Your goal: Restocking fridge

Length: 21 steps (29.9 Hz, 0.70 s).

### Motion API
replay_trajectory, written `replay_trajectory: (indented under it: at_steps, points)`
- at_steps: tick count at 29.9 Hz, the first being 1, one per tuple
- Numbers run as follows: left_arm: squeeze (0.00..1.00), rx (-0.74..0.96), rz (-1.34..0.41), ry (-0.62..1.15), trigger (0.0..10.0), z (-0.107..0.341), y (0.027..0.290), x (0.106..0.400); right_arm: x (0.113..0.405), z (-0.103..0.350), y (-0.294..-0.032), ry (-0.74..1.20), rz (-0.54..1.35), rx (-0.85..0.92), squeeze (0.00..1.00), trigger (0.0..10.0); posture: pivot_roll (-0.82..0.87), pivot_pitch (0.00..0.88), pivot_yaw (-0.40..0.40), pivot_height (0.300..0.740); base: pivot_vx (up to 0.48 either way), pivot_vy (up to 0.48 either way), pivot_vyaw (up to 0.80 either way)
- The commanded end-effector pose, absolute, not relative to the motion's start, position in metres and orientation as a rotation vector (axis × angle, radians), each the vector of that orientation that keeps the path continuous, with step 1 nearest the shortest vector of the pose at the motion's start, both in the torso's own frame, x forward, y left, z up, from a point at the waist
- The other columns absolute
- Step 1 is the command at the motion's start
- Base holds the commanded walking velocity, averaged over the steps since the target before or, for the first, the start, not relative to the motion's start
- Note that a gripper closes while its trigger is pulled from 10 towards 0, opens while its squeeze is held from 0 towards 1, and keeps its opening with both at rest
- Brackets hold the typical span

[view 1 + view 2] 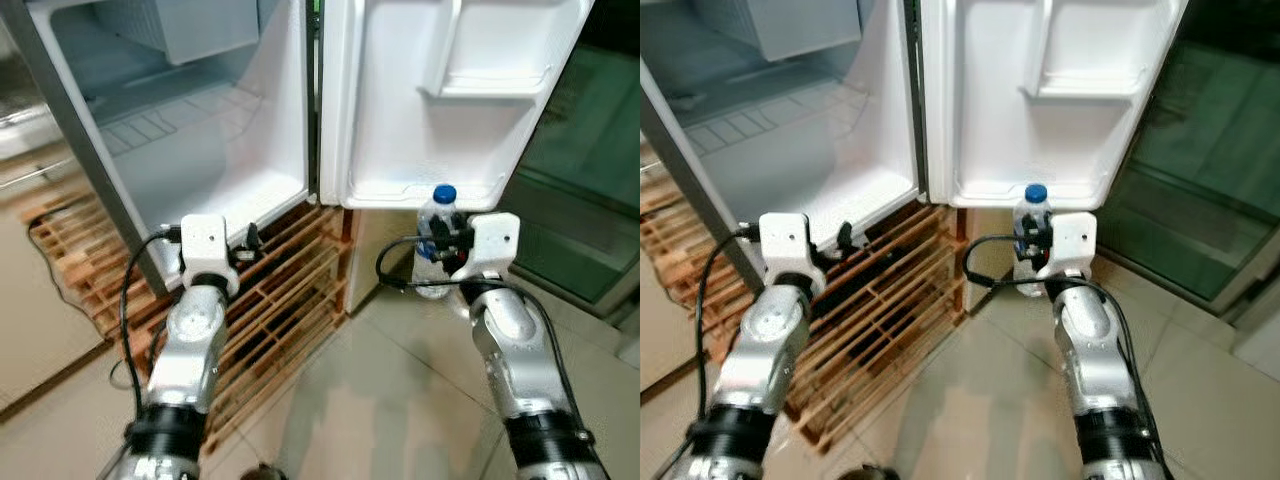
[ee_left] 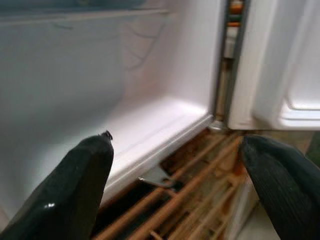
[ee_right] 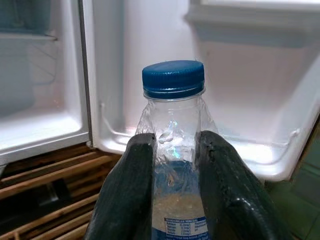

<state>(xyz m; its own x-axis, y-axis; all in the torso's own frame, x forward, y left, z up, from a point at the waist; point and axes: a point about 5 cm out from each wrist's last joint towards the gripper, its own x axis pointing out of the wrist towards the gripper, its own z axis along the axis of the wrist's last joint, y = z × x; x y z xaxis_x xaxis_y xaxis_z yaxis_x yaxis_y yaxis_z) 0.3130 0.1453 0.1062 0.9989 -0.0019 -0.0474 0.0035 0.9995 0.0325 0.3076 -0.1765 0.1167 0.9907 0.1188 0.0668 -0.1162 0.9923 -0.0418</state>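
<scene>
Standing bottle (image 3: pixel 173 150) between right tool (image 3: pixel 175 185) fingers

Fridge (image 1: pixel 230 150): white interior walls, white door (image 1: pixel 440 100) with white door shelf; grey outer edge. Bottle (image 3: pixel 175 150): clear plastic, blue cap (image 3: pixel 173 77), blue-and-white label around its middle. Right claw (image 3: pixel 175 185): black fingers, white wrist housing, silver arm, black cable. Left claw (image 2: pixel 180 190): black fingers, same white housing and silver arm. Pallet (image 1: pixel 290 290): orange-brown wooden slats. Floor (image 1: pixel 380 400): pale beige glossy tiles.
</scene>
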Motion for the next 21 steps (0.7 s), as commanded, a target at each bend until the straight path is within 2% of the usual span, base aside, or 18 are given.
replay_trajectory:
  at_steps: [1,5,10,18,21]
  points:
    - [0.0,0.036,0.004,0.056,10.0,0.107,0.149,0.316,0.31,0.125,-0.176,-0.104,0.122,-0.033,0.0,10.0,-0.06,0.0,0.009,0.74,0.0,-0.48,0.58]
    - [0.0,0.009,0.016,0.045,10.0,0.11,0.151,0.32,0.311,0.129,-0.177,-0.123,0.104,-0.051,0.0,10.0,-0.06,0.0,0.012,0.74,0.0,-0.443,0.0]
    - [0.0,-0.009,-0.026,0.016,10.0,0.118,0.146,0.324,0.313,0.136,-0.175,-0.156,0.102,-0.05,0.0,10.0,-0.06,0.0,0.017,0.74,0.0,0.0,0.0]
    - [0.0,-0.011,-0.195,-0.107,10.0,0.14,0.126,0.32,0.315,0.137,-0.172,-0.164,0.09,-0.028,0.0,10.0,-0.05,0.0,0.022,0.74,0.0,0.0,0.0]
    - [0.0,0.014,-0.222,-0.144,10.0,0.15,0.12,0.321,0.317,0.143,-0.171,-0.183,0.092,-0.028,0.0,10.0,-0.05,0.0,0.023,0.74,0.48,0.0,0.0]
